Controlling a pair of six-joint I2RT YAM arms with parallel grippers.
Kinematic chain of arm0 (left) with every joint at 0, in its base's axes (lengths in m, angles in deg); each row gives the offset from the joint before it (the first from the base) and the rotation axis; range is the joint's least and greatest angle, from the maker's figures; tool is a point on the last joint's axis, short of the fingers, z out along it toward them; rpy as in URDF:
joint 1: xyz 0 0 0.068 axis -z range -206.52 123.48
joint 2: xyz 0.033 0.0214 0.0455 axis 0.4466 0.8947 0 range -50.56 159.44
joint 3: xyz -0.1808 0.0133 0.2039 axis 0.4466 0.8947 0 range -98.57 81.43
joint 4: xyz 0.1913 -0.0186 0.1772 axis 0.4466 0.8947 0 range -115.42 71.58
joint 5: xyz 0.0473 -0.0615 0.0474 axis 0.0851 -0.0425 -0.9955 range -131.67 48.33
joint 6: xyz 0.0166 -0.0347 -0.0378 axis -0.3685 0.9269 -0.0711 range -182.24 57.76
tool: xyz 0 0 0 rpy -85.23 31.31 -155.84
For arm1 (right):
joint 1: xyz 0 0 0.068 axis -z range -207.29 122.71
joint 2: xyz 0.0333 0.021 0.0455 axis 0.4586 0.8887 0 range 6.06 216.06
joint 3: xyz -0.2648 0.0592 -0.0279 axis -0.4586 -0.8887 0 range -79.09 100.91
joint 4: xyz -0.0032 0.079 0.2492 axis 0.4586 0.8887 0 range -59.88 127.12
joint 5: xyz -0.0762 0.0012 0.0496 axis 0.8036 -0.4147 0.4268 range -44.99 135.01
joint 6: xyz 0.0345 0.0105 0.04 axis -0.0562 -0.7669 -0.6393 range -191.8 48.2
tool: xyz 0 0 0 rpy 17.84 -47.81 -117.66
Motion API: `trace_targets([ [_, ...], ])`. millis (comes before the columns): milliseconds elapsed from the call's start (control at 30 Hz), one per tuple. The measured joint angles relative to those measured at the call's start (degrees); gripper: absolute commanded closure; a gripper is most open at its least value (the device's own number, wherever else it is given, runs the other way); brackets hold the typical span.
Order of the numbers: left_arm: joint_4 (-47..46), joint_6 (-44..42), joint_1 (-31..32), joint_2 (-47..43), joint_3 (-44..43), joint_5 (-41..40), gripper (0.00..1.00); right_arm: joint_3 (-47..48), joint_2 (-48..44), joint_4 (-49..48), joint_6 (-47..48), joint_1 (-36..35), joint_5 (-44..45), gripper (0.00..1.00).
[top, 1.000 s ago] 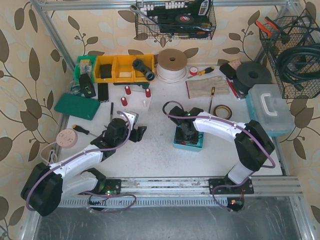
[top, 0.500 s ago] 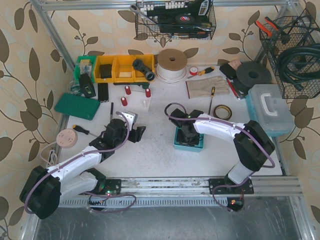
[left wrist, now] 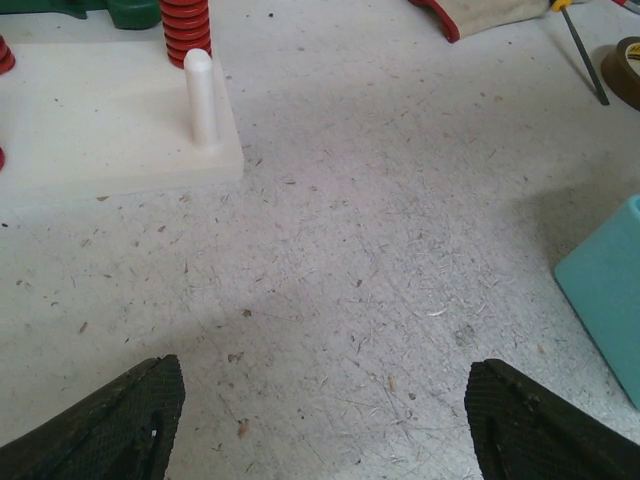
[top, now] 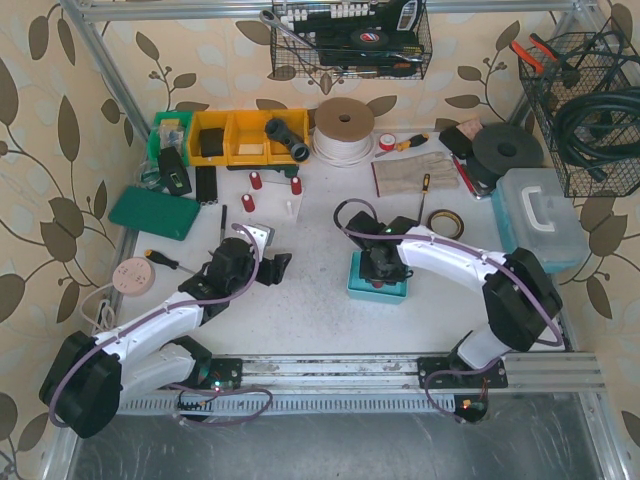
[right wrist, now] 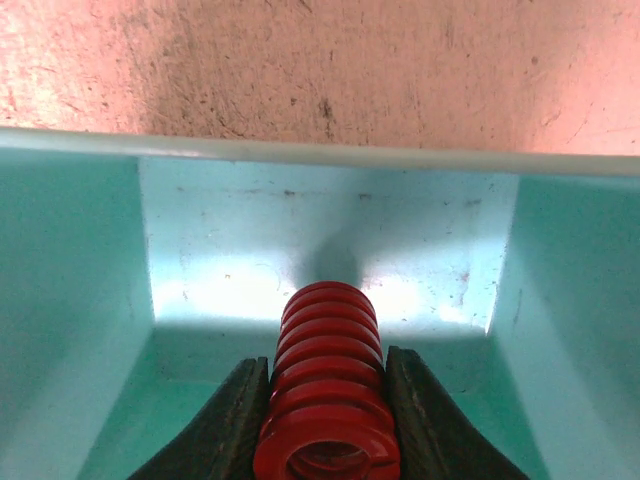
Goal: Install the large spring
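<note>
My right gripper (right wrist: 327,362) is shut on the large red spring (right wrist: 328,390), which lies lengthwise between the two fingers inside the teal box (right wrist: 330,230). In the top view the right gripper (top: 379,268) reaches down into the teal box (top: 360,287). The white base plate (left wrist: 100,110) carries a bare white peg (left wrist: 200,95) and a red spring (left wrist: 186,25) on a peg behind it. My left gripper (left wrist: 325,420) is open and empty, low over the table, a little short of the plate. In the top view the left gripper (top: 276,267) sits below the plate's peg (top: 291,207).
Small red springs (top: 256,180) stand on the plate's far pegs. Yellow bins (top: 240,137), a cord spool (top: 344,128), a glove (top: 415,173), a tape roll (top: 445,223) and a plastic case (top: 540,218) lie around. The teal box's corner (left wrist: 610,290) shows at the right of the left wrist view.
The right arm's elbow has swung a little to the right while its gripper stays in the teal box. The left arm has barely moved.
</note>
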Motion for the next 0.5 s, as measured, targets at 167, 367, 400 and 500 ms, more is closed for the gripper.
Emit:
trace_targets([
  [167,0.4,0.0,0.0,0.0,0.0,-0.7,0.19,0.0,-2.7,-0.1,5.0,0.1,0.2,0.93],
  [367,0.5,0.1,0.0,-1.6,0.3,-1.0,0.26,0.1,-13.0,1.3,12.2,0.2,0.7,0.95],
  [400,0.4,0.1,0.0,-2.1,0.4,-0.5,0.27,0.1,-15.0,1.5,13.4,0.2,0.7,0.95],
  [500,-0.6,-0.3,0.1,-3.4,0.4,2.3,0.34,0.4,-20.2,2.3,17.1,0.8,0.3,0.96],
])
